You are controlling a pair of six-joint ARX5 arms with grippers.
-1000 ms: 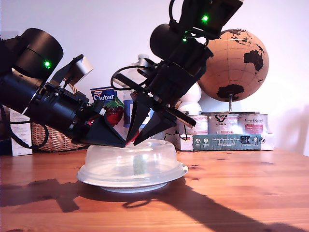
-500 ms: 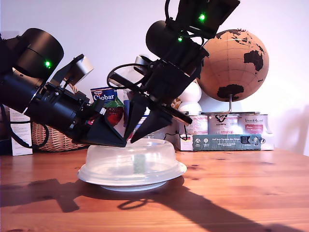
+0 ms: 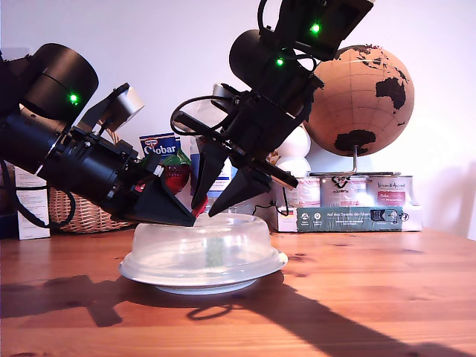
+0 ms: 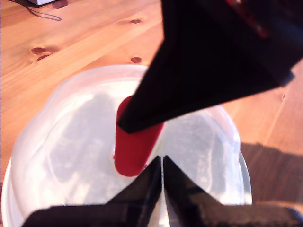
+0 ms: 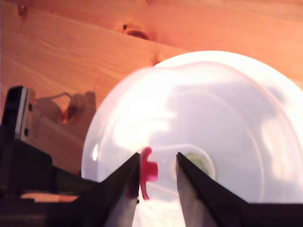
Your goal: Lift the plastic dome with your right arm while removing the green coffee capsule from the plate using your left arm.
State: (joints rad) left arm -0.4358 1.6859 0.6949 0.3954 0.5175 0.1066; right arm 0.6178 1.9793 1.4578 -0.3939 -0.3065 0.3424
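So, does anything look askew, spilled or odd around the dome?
Nothing is spilled or broken; the plastic dome sits level on the plate. One oddity: my first pincer, shut, crowds the same red handle that my open second pincer straddles.

plastic dome: seated on plate | green coffee capsule: upright beneath dome

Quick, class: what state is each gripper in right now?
My first gripper: shut, holding nothing.
My second gripper: open, fingers either side of the red tab.
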